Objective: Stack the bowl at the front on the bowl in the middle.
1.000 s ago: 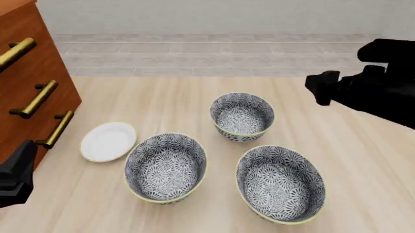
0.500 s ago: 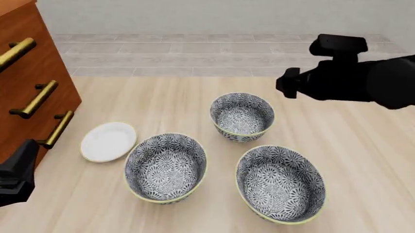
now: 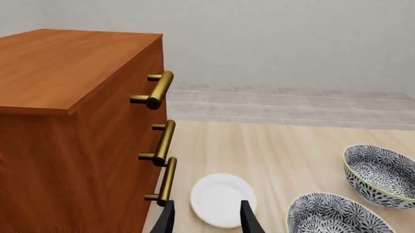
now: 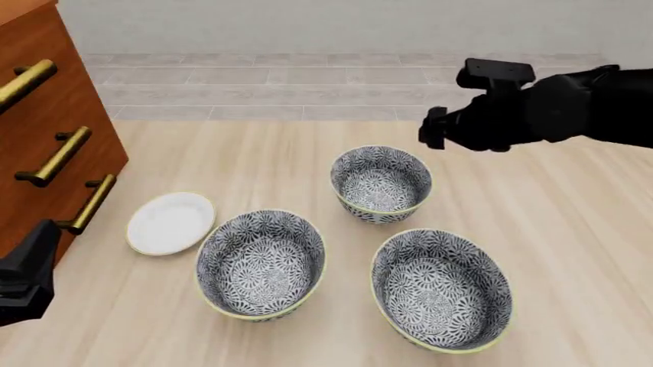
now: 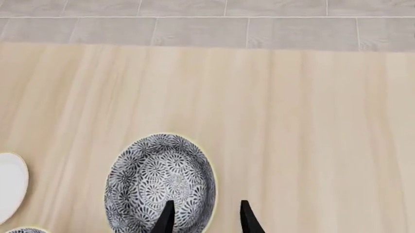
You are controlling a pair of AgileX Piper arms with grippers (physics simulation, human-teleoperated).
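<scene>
Above the far bowl (image 4: 381,183), the right gripper (image 4: 441,128) is poised with fingers apart and empty. Nearest, at right, another bowl sits untouched; the bowl in the middle (image 4: 261,264) is left of it, presumably awaiting stacking.

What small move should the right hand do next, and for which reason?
Probably lower the right hand straight down towards the rim of the bowl at the front. Its fingers are open. In the wrist view one lies over the bowl's inside and one outside its wall, but the front view suggests the hand is above the bowl, not touching it.
</scene>
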